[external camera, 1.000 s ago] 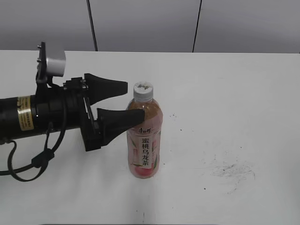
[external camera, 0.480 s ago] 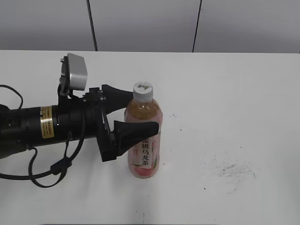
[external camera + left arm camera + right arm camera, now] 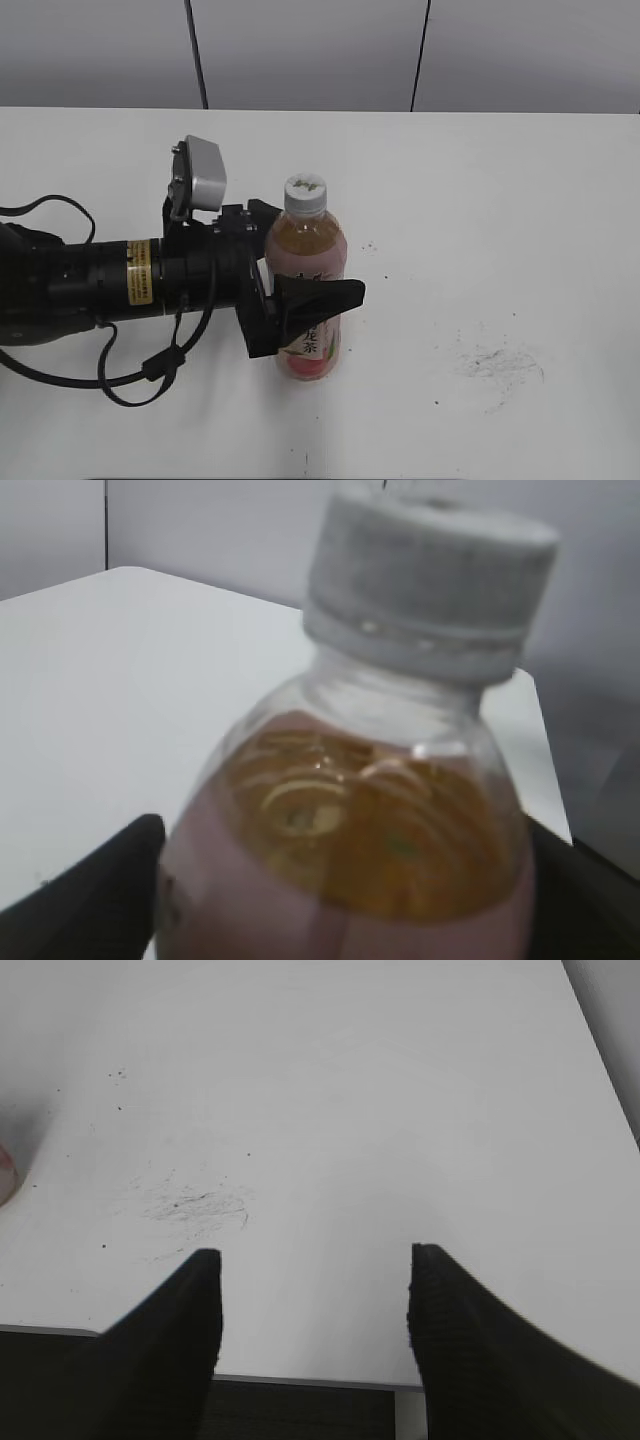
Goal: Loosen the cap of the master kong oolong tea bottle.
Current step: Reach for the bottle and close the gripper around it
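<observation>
So the big change: over the last second the left arm slid in from the left edge of the desk [image 3: 520, 200], and the left gripper [image 3: 300, 265] now straddles the master kong oolong tea bottle [image 3: 306, 250]. A second ago its fingers were just short of the bottle; now one finger sits in front of the label and the other pokes out behind the shoulder. The bottle itself hasn't budged; it stands upright around the middle of the desk, a bit toward the near edge.

What that means, I'd say: this is the steadying grab, so the other arm can do the twisting. The jaws look spread around the body rather than pinched on it, but I honestly can't tell whether the pads are touching plastic yet.

The right gripper [image 3: 312, 1260] is wide open with nothing between its fingers, hovering over bare desk near some dark scuff marks [image 3: 195, 1202] toward the right side. It isn't in the exterior view at all.

The cap [image 3: 305, 193] is on, white and ribbed, untouched.

Hard-to-see stuff: the front finger covers the middle of the label, the far finger is mostly hidden behind the bottle, and the left wrist view is blurry, showing just cap and neck with dark finger edges at the bottom corners.
</observation>
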Robot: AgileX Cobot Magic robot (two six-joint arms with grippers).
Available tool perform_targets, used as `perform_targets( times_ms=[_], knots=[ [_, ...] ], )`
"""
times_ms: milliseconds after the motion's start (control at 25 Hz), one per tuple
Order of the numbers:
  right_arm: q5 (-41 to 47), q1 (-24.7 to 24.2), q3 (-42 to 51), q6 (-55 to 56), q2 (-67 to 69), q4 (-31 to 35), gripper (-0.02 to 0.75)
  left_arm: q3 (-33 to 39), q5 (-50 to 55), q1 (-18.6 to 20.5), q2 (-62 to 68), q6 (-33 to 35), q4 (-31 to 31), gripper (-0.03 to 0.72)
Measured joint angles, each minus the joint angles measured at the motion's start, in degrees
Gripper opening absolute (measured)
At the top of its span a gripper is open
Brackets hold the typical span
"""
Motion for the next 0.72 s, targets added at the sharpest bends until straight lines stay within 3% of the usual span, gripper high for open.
perform_targets(
  times_ms=[320,600,720],
  knots=[
    [0.00,0.00,0.00,0.00,0.00,0.00,0.447,-0.37,0.00,-0.92,0.06,0.75,-2.97,0.577],
    [0.00,0.00,0.00,0.00,0.00,0.00,0.447,-0.37,-0.17,-0.92,0.06,1.43,-2.87,0.452],
    [0.00,0.00,0.00,0.00,0.00,0.00,0.447,-0.37,-0.23,-0.92,0.06,1.56,-2.31,0.445]
  ],
)
